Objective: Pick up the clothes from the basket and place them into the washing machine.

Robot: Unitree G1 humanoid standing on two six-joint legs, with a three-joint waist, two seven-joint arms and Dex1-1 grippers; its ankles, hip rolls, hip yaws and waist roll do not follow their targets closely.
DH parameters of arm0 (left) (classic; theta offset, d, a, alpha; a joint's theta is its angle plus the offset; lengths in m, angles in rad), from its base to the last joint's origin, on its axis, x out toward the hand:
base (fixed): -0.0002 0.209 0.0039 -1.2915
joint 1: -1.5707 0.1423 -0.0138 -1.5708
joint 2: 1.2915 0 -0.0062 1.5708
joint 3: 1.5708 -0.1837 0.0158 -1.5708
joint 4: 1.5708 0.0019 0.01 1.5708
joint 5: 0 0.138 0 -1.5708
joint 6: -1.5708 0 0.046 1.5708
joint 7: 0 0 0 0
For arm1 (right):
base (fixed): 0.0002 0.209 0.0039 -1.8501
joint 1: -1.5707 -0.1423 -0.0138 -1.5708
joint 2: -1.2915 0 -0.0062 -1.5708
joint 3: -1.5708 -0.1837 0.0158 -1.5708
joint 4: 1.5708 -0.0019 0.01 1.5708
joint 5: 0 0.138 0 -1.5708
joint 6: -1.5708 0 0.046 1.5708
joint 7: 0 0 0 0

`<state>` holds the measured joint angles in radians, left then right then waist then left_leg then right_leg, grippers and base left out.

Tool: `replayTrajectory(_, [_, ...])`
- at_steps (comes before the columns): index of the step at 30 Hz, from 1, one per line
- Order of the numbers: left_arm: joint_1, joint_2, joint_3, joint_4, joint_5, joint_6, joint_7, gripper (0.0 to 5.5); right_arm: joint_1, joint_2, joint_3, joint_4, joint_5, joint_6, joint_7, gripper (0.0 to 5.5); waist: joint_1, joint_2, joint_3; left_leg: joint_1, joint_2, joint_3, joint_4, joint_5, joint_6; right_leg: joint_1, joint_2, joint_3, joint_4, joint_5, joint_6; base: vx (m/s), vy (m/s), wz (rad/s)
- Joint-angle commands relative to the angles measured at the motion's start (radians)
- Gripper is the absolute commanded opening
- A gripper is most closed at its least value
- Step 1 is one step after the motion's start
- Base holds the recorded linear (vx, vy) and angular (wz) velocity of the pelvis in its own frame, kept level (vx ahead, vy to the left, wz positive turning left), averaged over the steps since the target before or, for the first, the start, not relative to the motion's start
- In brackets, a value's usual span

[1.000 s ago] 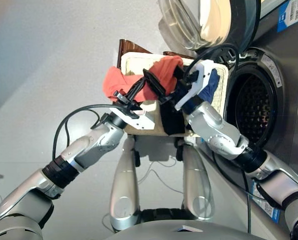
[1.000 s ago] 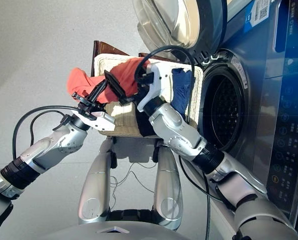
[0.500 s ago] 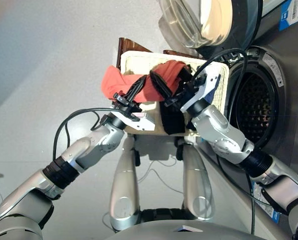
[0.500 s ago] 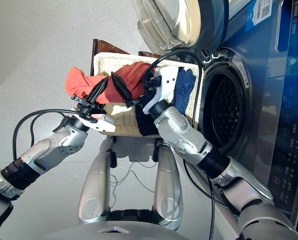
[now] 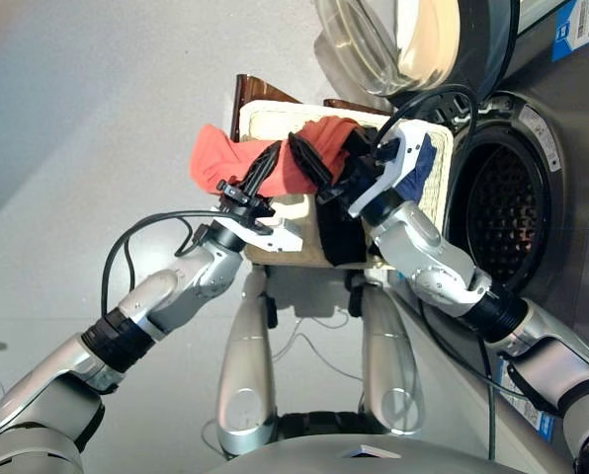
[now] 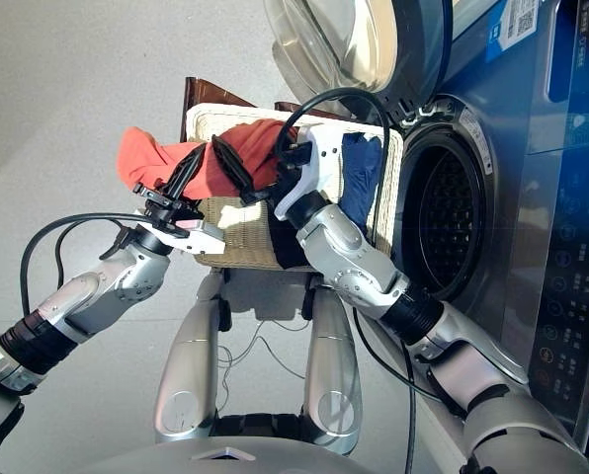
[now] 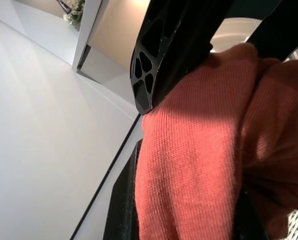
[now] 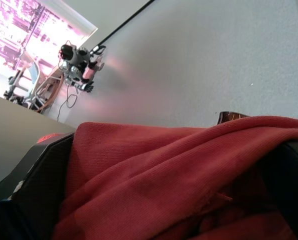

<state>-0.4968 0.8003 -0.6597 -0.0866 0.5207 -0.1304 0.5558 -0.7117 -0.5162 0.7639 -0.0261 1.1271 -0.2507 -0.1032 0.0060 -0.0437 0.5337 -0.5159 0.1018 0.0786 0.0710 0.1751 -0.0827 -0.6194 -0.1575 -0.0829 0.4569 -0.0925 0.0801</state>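
Observation:
The coral-red garment (image 5: 225,158) is held up over the cream wicker basket (image 5: 275,114), stretched between both grippers. My left gripper (image 5: 287,163) is shut on its middle, and one lobe hangs out to the left. My right gripper (image 5: 346,168) is open around its right end. Red cloth fills the left wrist view (image 7: 199,150) and the right wrist view (image 8: 189,175). A black garment (image 5: 339,237) hangs over the basket's front wall. The navy garment (image 5: 418,168) lies at the basket's right end. The washing machine (image 5: 571,168) stands on the right, its drum (image 5: 502,207) exposed.
The round glass door (image 5: 393,39) is swung open above the basket's far right corner. A dark brown object (image 5: 250,91) shows behind the basket. Black cables loop off both wrists. Grey floor lies to the left.
The left gripper has risen and shifted a little left, drawing the garment's hanging lobe further left. The right gripper dipped toward the cloth, then came back up.

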Motion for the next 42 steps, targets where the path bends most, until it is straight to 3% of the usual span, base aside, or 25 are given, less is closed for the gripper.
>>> replayTrajectory(1, [-0.139, -0.011, 0.083, -0.265, 0.037, -0.069, 0.136, 0.0, 0.015, -0.024, 0.043, 0.064, -0.011, 0.017, -0.02, 1.98, 0.008, 0.022, -0.014, -0.006, -0.019, -0.01, 0.107, -0.111, -0.015, 0.042, -0.015, 0.032, -0.194, 0.119, 0.06, 0.0, 0.0, 0.0])
replayTrajectory(3, [-0.135, -0.012, 0.089, -0.261, 0.032, -0.076, 0.136, 0.0, 0.012, -0.032, 0.034, 0.055, -0.088, 0.021, -0.022, 0.0, 0.006, 0.022, -0.014, -0.009, -0.019, -0.009, 0.109, -0.111, -0.014, 0.039, -0.014, 0.034, -0.192, 0.118, 0.059, 0.0, 0.0, 0.0])
replayTrajectory(20, [-0.118, -0.031, 0.113, -0.259, 0.008, -0.087, 0.178, 0.0, 0.102, 0.036, -0.075, 0.085, -0.276, -0.024, -0.099, 0.0, -0.004, 0.025, -0.014, -0.027, -0.023, -0.009, 0.135, -0.124, -0.008, 0.024, -0.017, 0.042, -0.178, 0.113, 0.059, 0.0, 0.0, 0.0])
replayTrajectory(21, [-0.113, -0.035, 0.116, -0.26, 0.005, -0.089, 0.18, 0.84, 0.112, 0.046, -0.088, 0.083, -0.289, -0.033, -0.108, 0.0, -0.005, 0.025, -0.014, -0.029, -0.023, -0.008, 0.137, -0.124, -0.007, 0.023, -0.017, 0.043, -0.176, 0.113, 0.059, 0.0, 0.0, 0.0])
replayTrajectory(22, [-0.104, -0.038, 0.119, -0.263, 0.001, -0.095, 0.182, 2.2, 0.122, 0.053, -0.103, 0.078, -0.318, -0.044, -0.118, 0.0, -0.006, 0.026, -0.014, -0.031, -0.022, -0.008, 0.139, -0.125, -0.006, 0.021, -0.017, 0.044, -0.175, 0.112, 0.06, 0.0, 0.0, 0.0])
replayTrajectory(23, [-0.097, -0.044, 0.121, -0.261, -0.004, -0.097, 0.185, 3.04, 0.132, 0.064, -0.115, 0.079, -0.336, -0.049, -0.128, 0.0, -0.007, 0.027, -0.014, -0.031, -0.023, -0.008, 0.139, -0.126, -0.005, 0.021, -0.017, 0.044, -0.175, 0.112, 0.06, 0.0, 0.0, 0.0])
replayTrajectory(24, [-0.091, -0.049, 0.123, -0.26, -0.007, -0.097, 0.19, 5.5, 0.143, 0.074, -0.131, 0.086, -0.358, -0.061, -0.145, 0.0, -0.009, 0.029, -0.014, -0.032, -0.023, -0.008, 0.139, -0.126, -0.004, 0.02, -0.017, 0.045, -0.176, 0.113, 0.06, 0.0, 0.0, 0.0])
replayTrajectory(28, [-0.074, -0.054, 0.126, -0.254, -0.014, -0.108, 0.211, 5.5, 0.17, 0.099, -0.178, 0.101, -0.466, -0.094, -0.218, 0.0, -0.012, 0.033, -0.014, -0.037, -0.023, -0.008, 0.148, -0.13, -0.003, 0.016, -0.018, 0.049, -0.17, 0.11, 0.061, 0.0, 0.0, 0.0])
replayTrajectory(35, [-0.06, -0.059, 0.102, -0.249, -0.052, -0.178, 0.257, 5.5, 0.204, 0.101, -0.272, 0.184, -0.935, -0.161, -0.496, 0.0, -0.019, 0.048, -0.014, -0.052, -0.026, -0.013, 0.184, -0.143, 0.001, 0.008, -0.021, 0.05, -0.145, 0.099, 0.063, 0.0, 0.0, 0.0])
replayTrajectory(42, [-0.072, -0.066, 0.05, -0.236, -0.083, -0.2, 0.281, 5.5, 0.242, 0.159, -0.342, 0.331, -1.045, -0.204, -0.699, 0.0, -0.012, 0.067, -0.014, -0.065, -0.033, -0.024, 0.21, -0.153, 0.005, 0.008, -0.027, 0.048, -0.125, 0.089, 0.065, 0.0, 0.0, 0.0])
